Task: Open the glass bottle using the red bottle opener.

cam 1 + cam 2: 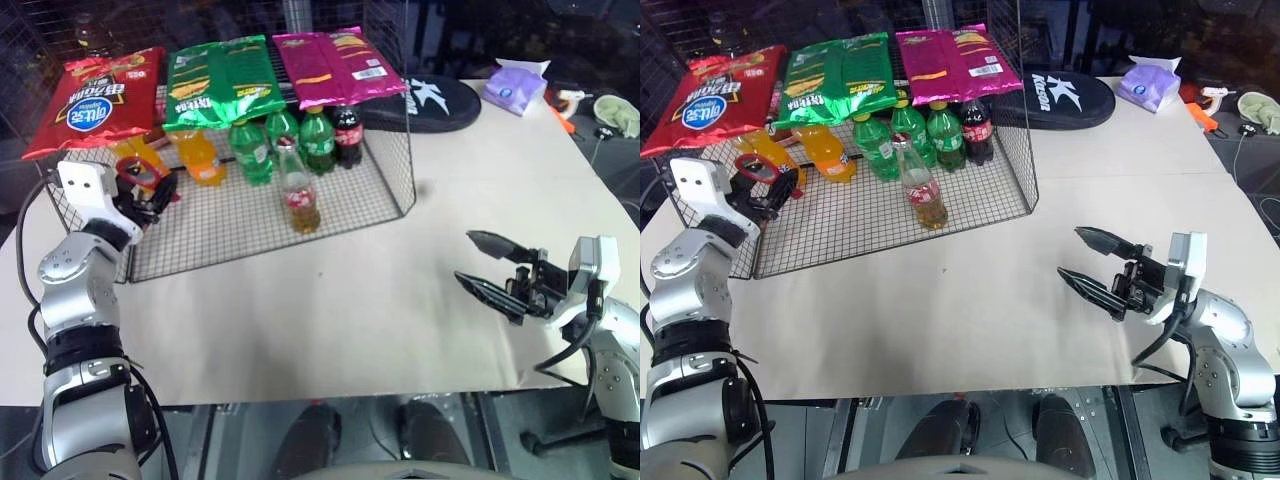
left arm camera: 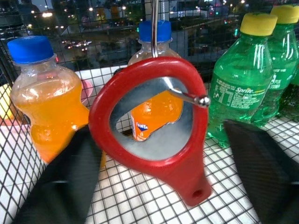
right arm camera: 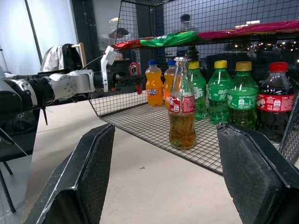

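The left hand (image 1: 150, 195) is reaching into the wire rack (image 1: 395, 190), its fingers standing either side of the red opener (image 2: 152, 126), which is hanging from a metal hook (image 2: 187, 95); whether they are already pinching it cannot be told. The right hand (image 1: 495, 268) is waiting spread over the table (image 1: 350, 310), holding nothing. The glass bottle (image 1: 298, 190) is standing upright at the rack's front edge, capped. A loose grip risks the opener snagging on the hook and dropping, or the orange bottles (image 2: 46, 102) behind it being knocked over.
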Controlling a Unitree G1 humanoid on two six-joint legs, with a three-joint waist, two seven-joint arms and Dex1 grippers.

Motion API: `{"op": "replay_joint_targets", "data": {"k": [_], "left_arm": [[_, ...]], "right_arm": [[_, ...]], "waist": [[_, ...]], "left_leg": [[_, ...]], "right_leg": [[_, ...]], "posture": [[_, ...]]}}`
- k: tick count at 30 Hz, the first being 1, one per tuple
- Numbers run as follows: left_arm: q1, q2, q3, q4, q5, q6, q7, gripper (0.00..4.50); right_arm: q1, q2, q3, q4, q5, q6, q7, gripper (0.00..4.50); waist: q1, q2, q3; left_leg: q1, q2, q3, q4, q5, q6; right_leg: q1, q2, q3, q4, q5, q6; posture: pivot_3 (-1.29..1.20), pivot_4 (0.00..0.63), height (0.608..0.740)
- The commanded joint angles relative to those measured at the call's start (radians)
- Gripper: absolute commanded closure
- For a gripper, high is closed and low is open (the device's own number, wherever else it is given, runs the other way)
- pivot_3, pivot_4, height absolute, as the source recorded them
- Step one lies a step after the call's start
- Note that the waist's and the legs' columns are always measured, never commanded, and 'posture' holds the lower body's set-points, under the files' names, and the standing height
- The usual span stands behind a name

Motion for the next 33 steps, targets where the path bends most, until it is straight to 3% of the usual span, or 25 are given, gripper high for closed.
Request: {"op": "replay_joint_targets", "data": {"k": [1,4,11,20,26,33], "left_arm": [[-0.002,0.015,0.031,-0.012,-0.025,-0.025,-0.014,3.11],[0.013,0.015,0.036,-0.022,-0.034,-0.025,-0.018,4.48],[0.015,-0.002,0.080,-0.080,-0.148,0.048,-0.064,4.48],[0.068,0.001,0.141,-0.170,-0.384,0.298,-0.234,4.48],[0.091,0.023,0.153,-0.182,-0.431,0.408,-0.267,4.48],[0.177,0.000,0.112,-0.367,-0.579,0.652,-0.340,4.48]], "right_arm": [[-0.001,-0.006,-0.024,-0.013,0.012,-0.013,0.000,0.97],[-0.003,-0.005,-0.022,-0.005,0.008,-0.015,0.002,0.97],[-0.005,0.000,-0.012,0.006,-0.008,-0.023,0.003,0.97],[-0.006,0.006,-0.013,0.021,-0.016,-0.034,-0.001,0.97],[-0.004,0.007,-0.010,0.019,-0.018,-0.035,-0.007,0.97],[-0.032,-0.016,0.042,-0.071,-0.023,0.106,-0.152,0.97]], "waist": [[0.000,0.000,0.000],[0.000,0.000,0.000],[0.000,0.000,0.000],[-0.001,0.000,0.000],[-0.002,0.000,0.000],[-0.003,0.000,0.000]], "left_leg": [[0.000,0.000,0.000,0.000,0.000,0.000],[0.000,0.000,0.000,0.000,0.000,0.000],[0.000,0.000,0.000,0.000,0.000,0.000],[0.000,0.000,0.000,0.001,0.000,0.000],[0.000,0.000,0.000,0.001,0.000,0.000],[0.000,0.000,0.000,0.001,0.000,0.000]], "right_leg": [[0.000,0.000,0.000,0.000,0.000,0.000],[0.000,0.000,0.000,0.000,0.000,0.000],[0.000,0.000,0.000,0.000,0.000,0.000],[0.000,0.000,0.000,0.001,0.000,0.000],[0.000,0.000,0.000,0.001,0.000,0.000],[0.000,0.000,0.001,0.001,0.000,0.000]], "posture": [[0.00,0.150,0.740],[0.00,0.150,0.740],[0.00,0.150,0.740],[0.00,0.150,0.740],[0.00,0.150,0.740],[0.00,0.150,0.740]]}}
